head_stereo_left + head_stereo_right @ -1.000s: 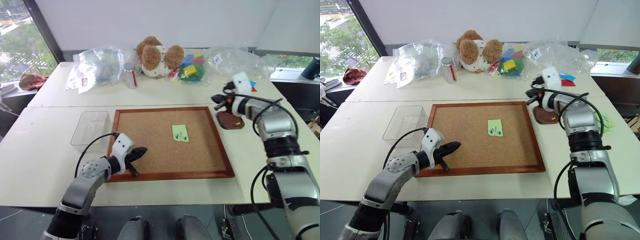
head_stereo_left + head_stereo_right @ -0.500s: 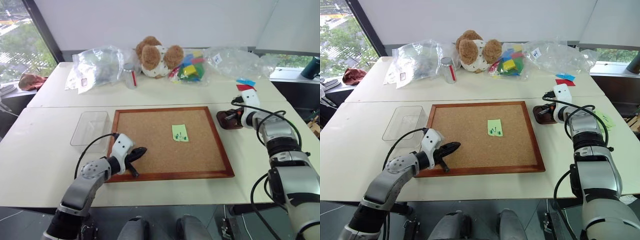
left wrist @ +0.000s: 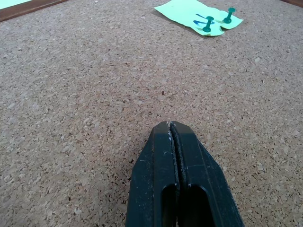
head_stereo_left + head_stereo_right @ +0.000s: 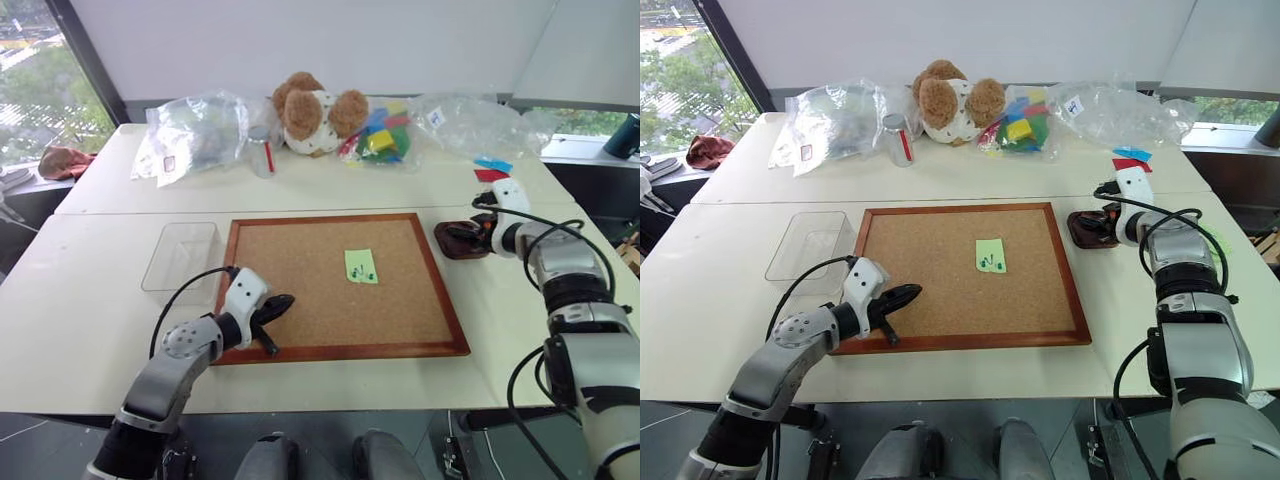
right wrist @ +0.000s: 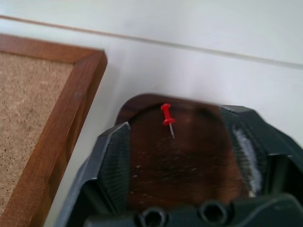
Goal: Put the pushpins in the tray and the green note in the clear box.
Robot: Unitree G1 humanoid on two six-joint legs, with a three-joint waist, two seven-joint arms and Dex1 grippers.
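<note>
The green note (image 4: 361, 266) lies flat on the cork board (image 4: 300, 290), right of the board's middle, held there by two green pushpins (image 3: 218, 20) standing upright at one end of the paper. A few dark pen strokes sit beside the pins; they are too small to read.

The tray (image 5: 175, 161) rests on the table (image 4: 90, 300) just off the board's right edge, apart from the wooden frame. A red pushpin (image 5: 167, 117) lies on its side inside the tray, near the far rim. The right gripper (image 4: 470, 236) hovers low over the tray with its two fingers spread wide, one on each side of the dish, holding nothing.

The clear box (image 4: 180, 255) stands just off the board's left edge, with nothing visible in it.

The left gripper (image 3: 174, 142) rests low over the board's near-left part, its fingers pressed together with nothing between them, pointing across the cork toward the note.

Along the far side of the table sit a crinkled plastic bag (image 4: 195, 130) with a small label too small to read, a metal can (image 4: 262, 152), a teddy bear (image 4: 315, 112), a bag of coloured blocks (image 4: 382, 135) and another clear bag (image 4: 470, 120) carrying a small white tag with a dark mark. Red and blue paper slips (image 4: 488, 170) lie beyond the tray.
</note>
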